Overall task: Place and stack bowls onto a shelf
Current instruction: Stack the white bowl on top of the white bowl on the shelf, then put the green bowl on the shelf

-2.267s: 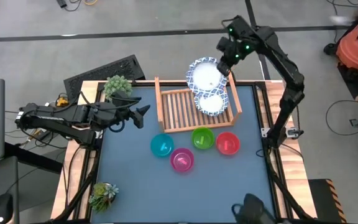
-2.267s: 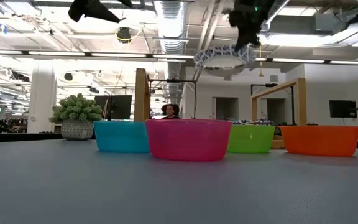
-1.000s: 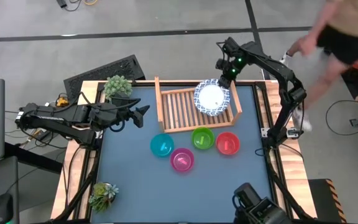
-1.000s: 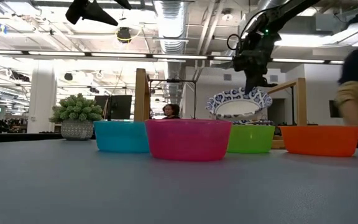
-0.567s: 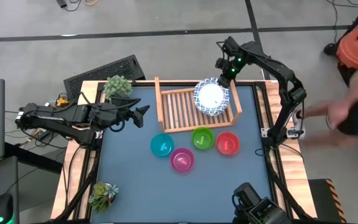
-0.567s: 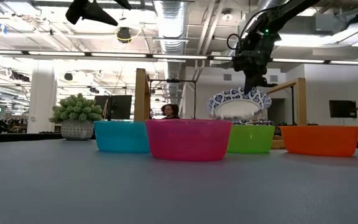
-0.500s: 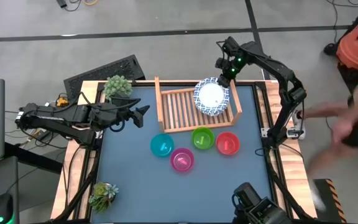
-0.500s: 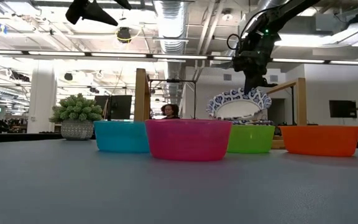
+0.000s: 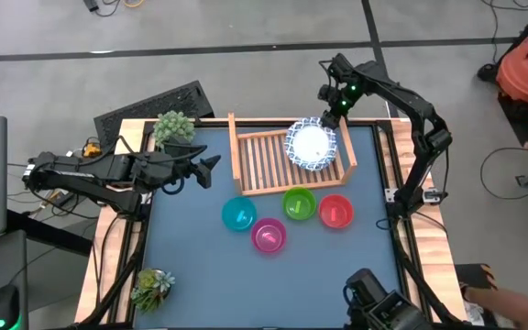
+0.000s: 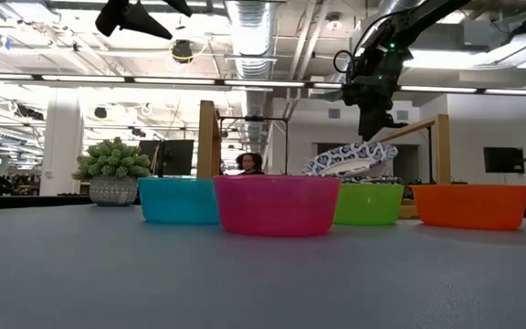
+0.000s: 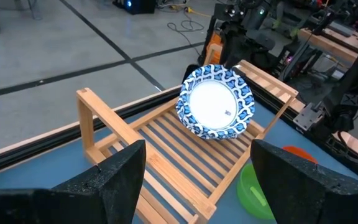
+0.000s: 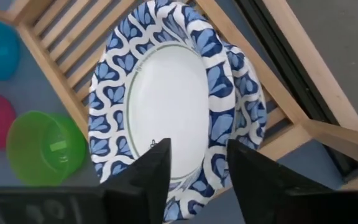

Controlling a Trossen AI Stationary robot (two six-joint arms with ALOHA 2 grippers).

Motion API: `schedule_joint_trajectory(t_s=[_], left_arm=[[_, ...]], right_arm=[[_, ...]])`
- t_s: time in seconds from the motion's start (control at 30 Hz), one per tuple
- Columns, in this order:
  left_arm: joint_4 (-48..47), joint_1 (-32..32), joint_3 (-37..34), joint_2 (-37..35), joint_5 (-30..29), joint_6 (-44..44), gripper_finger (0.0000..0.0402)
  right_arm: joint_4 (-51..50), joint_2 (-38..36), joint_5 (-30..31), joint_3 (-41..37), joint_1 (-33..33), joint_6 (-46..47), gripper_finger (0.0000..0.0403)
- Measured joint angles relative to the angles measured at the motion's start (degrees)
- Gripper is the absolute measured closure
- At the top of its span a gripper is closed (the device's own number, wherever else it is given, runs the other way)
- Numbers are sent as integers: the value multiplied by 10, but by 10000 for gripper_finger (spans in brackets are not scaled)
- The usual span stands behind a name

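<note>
Blue-and-white patterned bowl [image 9: 312,145] sits on the wooden shelf [image 9: 264,161], at the shelf end nearest the right arm, resting on a second patterned bowl [image 12: 244,99] whose rim shows beneath it in the right wrist view. Top bowl tilted, not flat: in low view [image 10: 350,158] its rim slopes up toward the right gripper side, mouth facing up and partly toward the left arm. Round, so no long axis; shelf slats run across the shelf's short way, long axis between the two raised rails.

Right gripper [image 9: 335,99] just above the far rim of the bowl, off the shelf's back edge; fingers [image 12: 148,180] spread, rim between them, nothing clamped as far as visible.

Left gripper [image 9: 211,166] well off the shelf's other end, fingers [image 11: 120,180] apart, empty.

Teal [image 9: 238,214], magenta [image 9: 269,235], green [image 9: 298,203], red [image 9: 335,211] bowls on the table [image 9: 200,275] just in front of the shelf, upright.
</note>
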Motion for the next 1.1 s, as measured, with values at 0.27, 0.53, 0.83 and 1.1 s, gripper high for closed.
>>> schedule_joint_trajectory(t_s=[0.27, 0.53, 0.83, 1.1], left_arm=[[-3, 0, 0, 0, 0, 0, 127], [-6, 0, 0, 0, 0, 0, 127], [-33, 0, 0, 0, 1, -6, 127], [-35, 0, 0, 0, 2, 1, 127]], right_arm=[[-2, 0, 44, 62, -1, 6, 194], [-2, -1, 12, 145, 68, 65, 197], [-26, -1, 42, 105, 286, -88, 197], [9, -1, 46, -8, 381, -144, 198]])
